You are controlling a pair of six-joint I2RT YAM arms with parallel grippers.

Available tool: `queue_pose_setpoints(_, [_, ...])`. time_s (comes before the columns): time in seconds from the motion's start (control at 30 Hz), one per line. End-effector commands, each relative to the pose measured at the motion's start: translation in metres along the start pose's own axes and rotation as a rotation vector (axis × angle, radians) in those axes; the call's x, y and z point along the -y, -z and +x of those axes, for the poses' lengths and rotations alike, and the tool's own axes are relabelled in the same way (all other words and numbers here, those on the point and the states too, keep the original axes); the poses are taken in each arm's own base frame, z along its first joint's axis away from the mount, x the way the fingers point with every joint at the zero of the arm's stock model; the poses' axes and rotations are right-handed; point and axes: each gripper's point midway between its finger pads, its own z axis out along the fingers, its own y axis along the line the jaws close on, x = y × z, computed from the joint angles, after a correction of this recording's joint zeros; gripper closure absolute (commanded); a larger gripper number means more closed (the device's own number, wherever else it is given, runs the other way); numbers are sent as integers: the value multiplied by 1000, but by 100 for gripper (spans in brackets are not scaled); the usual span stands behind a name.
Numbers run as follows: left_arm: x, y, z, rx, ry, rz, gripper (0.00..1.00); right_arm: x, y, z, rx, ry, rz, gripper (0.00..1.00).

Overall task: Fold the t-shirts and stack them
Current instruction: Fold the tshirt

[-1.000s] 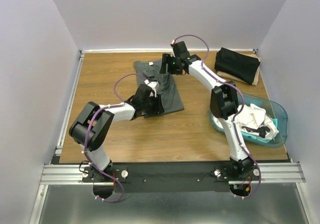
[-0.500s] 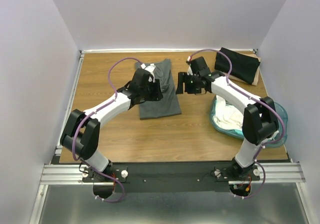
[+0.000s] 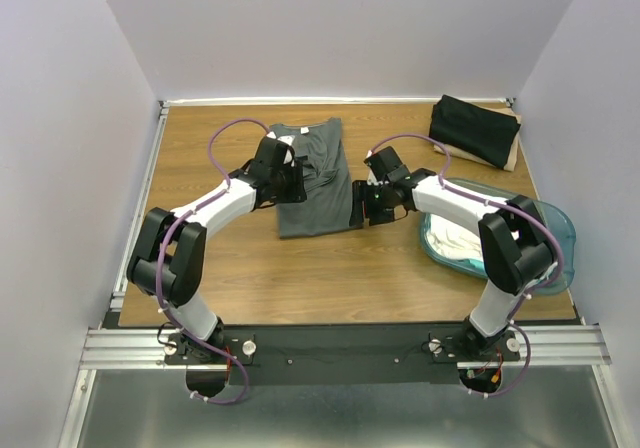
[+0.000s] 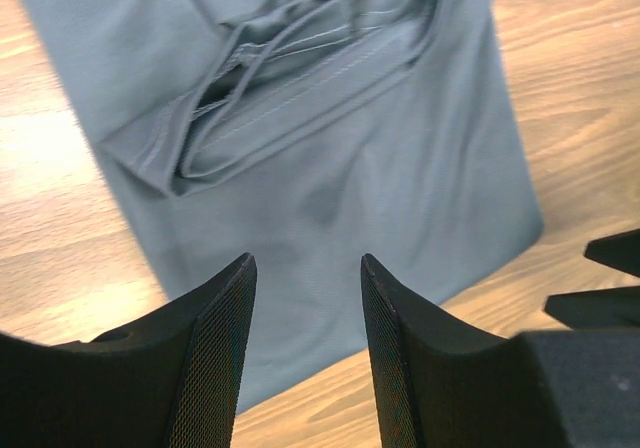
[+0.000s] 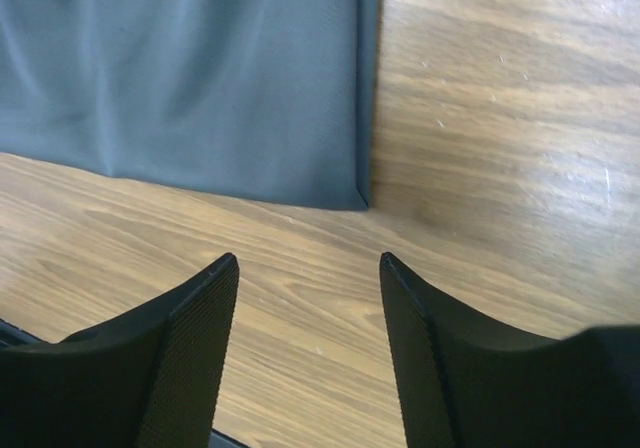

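Note:
A dark grey t-shirt (image 3: 322, 200), folded into a long strip, lies on the wooden table; its far part is bunched in creases (image 4: 300, 78). My left gripper (image 3: 297, 180) is open and empty over the shirt's left side (image 4: 305, 268). My right gripper (image 3: 358, 208) is open and empty just off the shirt's near right corner (image 5: 308, 263), over bare wood. The shirt's corner shows in the right wrist view (image 5: 200, 88). A folded black t-shirt (image 3: 476, 129) lies at the back right. White t-shirts (image 3: 452, 238) lie in the tub.
A translucent teal tub (image 3: 556, 230) stands at the right, partly under my right arm. The black shirt rests on a brown cardboard sheet (image 3: 512, 153). White walls close in the table on three sides. My right gripper's fingers (image 4: 600, 268) show at the left wrist view's right edge.
My right gripper moved from the shirt's far end down to its near right corner. My left gripper moved from the near edge toward the far left side. The shirt now lies straighter.

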Motion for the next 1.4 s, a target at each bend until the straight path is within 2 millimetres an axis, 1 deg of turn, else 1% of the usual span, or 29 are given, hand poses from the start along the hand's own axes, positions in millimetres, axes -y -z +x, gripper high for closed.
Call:
queue_pose_setpoints(0.0, [-13,-1,9,-21,2,-10,46,-1,-11,-2,12,3,-13,36])
queue_pose_setpoints(0.1, [-21,-6,10,-29,18,-14,46,1,-19,-2,4,11,-4,37])
queue_pose_setpoints(0.2, [-23,-10,9,-27,27,-8,42,2,-25,-4,9,17,1,39])
queue_pose_setpoints(0.3, [-25,-14,6,-16,39,-2,41,7,-36,-4,-3,17,18,41])
queue_pose_setpoints(0.37, [-27,-18,6,-17,45,1,40,5,-38,-5,-4,19,13,42])
queue_pose_setpoints(0.4, [-29,-20,7,-21,52,3,40,4,-39,-4,-8,17,5,45])
queue_pose_setpoints(0.47, [-29,-23,4,-14,61,14,40,5,-42,-2,-17,14,7,47])
queue_pose_setpoints(0.57, [-29,-29,5,-20,70,23,40,8,-42,2,-22,9,14,48])
queue_pose_setpoints(0.7, [-35,-38,9,-28,83,12,40,9,-42,6,-29,4,15,49])
queue_pose_setpoints(0.8, [-38,-43,5,-17,101,17,40,10,-44,8,-35,0,16,51])
queue_pose_setpoints(0.83, [-39,-45,0,-2,106,22,40,10,-44,8,-35,-3,17,53])
queue_pose_setpoints(0.87, [-39,-47,-1,-1,120,32,40,10,-44,8,-37,-3,18,54])
queue_pose_setpoints(1.07, [-35,-49,-24,68,166,89,40,14,-47,15,-54,-9,25,58])
queue_pose_setpoints(1.17, [-34,-50,-31,78,195,119,39,16,-48,18,-62,-11,33,59])
queue_pose_setpoints(1.37, [-30,-56,-28,71,216,164,40,19,-50,21,-69,-14,40,59])
